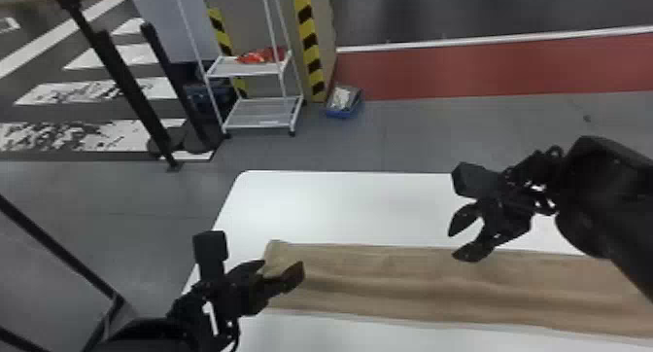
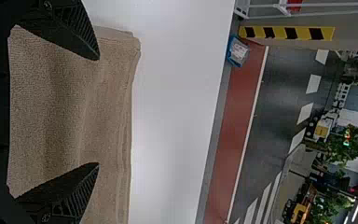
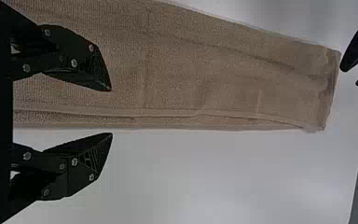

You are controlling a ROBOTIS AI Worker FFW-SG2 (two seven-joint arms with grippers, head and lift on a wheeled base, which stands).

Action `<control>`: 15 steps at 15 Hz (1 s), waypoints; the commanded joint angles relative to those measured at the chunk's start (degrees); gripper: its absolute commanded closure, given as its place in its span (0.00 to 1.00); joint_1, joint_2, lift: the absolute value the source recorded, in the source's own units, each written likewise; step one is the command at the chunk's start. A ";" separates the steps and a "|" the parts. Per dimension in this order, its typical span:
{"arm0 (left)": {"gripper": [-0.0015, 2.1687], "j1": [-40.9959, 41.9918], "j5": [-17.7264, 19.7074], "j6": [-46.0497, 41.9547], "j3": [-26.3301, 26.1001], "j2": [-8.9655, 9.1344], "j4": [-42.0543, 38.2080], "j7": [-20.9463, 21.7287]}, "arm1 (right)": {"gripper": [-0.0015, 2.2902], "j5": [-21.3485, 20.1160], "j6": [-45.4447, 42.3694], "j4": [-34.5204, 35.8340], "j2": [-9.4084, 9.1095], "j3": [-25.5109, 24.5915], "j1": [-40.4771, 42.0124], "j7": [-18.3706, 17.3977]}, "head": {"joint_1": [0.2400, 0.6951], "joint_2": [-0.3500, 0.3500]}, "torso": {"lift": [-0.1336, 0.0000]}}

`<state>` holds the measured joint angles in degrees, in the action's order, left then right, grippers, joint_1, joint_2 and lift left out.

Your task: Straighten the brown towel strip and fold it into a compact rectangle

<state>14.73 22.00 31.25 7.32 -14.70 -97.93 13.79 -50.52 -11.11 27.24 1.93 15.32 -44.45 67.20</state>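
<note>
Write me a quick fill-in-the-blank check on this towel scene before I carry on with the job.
The brown towel strip lies on a ____ tabletop. In the head view, the left gripper is at the strip's ____ end. The fingers of the right gripper are ____, not shut. Beyond the tabletop, the striped marking pairs yellow with ____.

Missing words: white; left; open; black

Contains no legible lettering or numerals in any view. Displays black-and-yellow hazard striping [image 1: 309,49] on the upright panel [image 1: 245,18] behind the white rack [image 1: 262,115]. Includes a pale patch [image 2: 238,50] in the blue bin [image 1: 343,114], too indistinct to read.
</note>
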 commanded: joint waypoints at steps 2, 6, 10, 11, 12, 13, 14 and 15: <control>0.04 1.97 -0.02 0.00 -1.78 0.20 -2.18 -0.08 | 0.28 -1.42 0.00 -0.08 -0.35 0.06 1.47 -1.54 | 1.00 0.82 | 1.00; 0.04 3.55 0.06 0.00 -2.75 0.28 -3.49 0.19 | 0.28 -2.83 0.00 -1.40 -0.35 0.15 2.26 -6.99 | 1.00 0.78 | 1.00; 0.04 3.82 0.06 0.00 -2.66 -0.16 -3.67 0.27 | 0.28 -1.95 1.05 -1.49 0.27 -0.91 3.23 -10.16 | 1.00 0.77 | 1.00; 0.04 3.82 -0.02 0.00 -2.66 -0.16 -3.67 0.19 | 0.28 -1.95 1.76 -1.49 0.27 -0.91 3.23 -9.89 | 1.00 0.76 | 1.00; 0.04 3.91 -0.02 0.00 -2.66 -0.16 -3.76 0.19 | 0.28 -1.95 2.46 -1.49 0.36 -0.91 3.23 -9.63 | 1.00 0.76 | 1.00; 0.04 4.17 -0.02 0.00 -2.84 -0.16 -3.93 0.19 | 0.28 -1.95 3.16 -1.49 0.36 -0.91 3.14 -9.37 | 1.00 0.76 | 1.00; 0.04 4.43 -0.11 0.00 -2.92 -0.16 -4.02 0.19 | 0.28 -1.95 3.87 -1.58 0.36 -0.91 3.14 -8.84 | 1.00 0.75 | 1.00; 0.04 4.79 -0.11 -0.18 -3.10 -0.16 -4.37 0.19 | 0.28 -1.86 4.04 -1.75 0.36 -0.91 3.14 -8.40 | 1.00 0.75 | 1.00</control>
<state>19.10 21.91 31.18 4.40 -14.86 -101.97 13.97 -52.44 -7.61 25.67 2.28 14.41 -41.26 58.56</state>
